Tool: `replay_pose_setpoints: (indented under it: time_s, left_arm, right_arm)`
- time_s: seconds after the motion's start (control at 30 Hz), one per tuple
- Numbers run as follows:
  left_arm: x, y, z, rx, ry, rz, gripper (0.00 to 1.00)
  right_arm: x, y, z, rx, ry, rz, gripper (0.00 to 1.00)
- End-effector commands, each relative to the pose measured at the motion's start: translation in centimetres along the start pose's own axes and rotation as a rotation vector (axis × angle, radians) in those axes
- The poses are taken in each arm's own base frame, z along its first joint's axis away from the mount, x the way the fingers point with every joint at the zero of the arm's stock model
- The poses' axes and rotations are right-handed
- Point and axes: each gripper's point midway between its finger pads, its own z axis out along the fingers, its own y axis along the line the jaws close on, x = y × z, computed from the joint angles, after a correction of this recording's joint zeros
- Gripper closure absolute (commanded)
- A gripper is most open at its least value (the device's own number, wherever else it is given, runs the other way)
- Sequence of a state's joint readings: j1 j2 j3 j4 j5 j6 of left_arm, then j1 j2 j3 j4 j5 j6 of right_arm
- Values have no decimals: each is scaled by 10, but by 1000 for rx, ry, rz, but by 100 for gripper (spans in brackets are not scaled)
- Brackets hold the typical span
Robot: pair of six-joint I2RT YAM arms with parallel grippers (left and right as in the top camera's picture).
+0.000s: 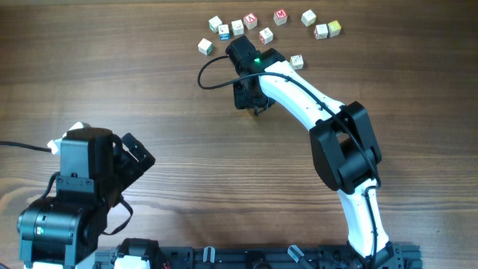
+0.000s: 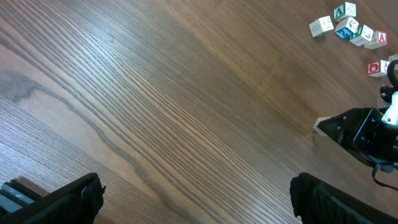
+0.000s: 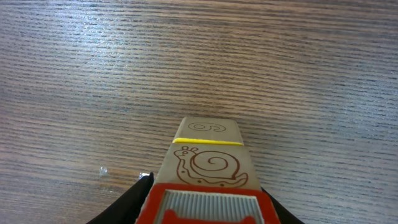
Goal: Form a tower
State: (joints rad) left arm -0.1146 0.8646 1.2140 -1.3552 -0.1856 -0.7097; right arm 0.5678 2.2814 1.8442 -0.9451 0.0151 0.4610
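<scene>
Two checked: left gripper [image 2: 196, 199] gaping, empty, well apart from loose cubes [image 1: 237, 28]; right gripper [image 3: 208, 204] pinching tower [image 3: 208, 165] near those cubes. Likely light, stiff, tippy; best gripped on flat side faces.

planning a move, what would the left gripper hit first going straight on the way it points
Probably the bare table: nothing stands in between; the loose cubes lie off to the side.
</scene>
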Motion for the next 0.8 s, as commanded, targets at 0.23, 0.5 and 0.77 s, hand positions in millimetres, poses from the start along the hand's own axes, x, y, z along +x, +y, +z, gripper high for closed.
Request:
replay_pose_setpoints:
  time_s: [0.23, 0.5, 0.77]
  left_arm:
    - [0, 1, 1, -4, 2, -13, 0]
    - [0, 1, 1, -4, 2, -13, 0]
    - [0, 1, 1, -4, 2, -13, 0]
  right_arm:
    - [9, -1, 10, 8, 36, 36, 55]
    - [6, -4, 10, 30, 22, 31, 51]
    - [10, 2, 10, -5, 43, 49, 52]
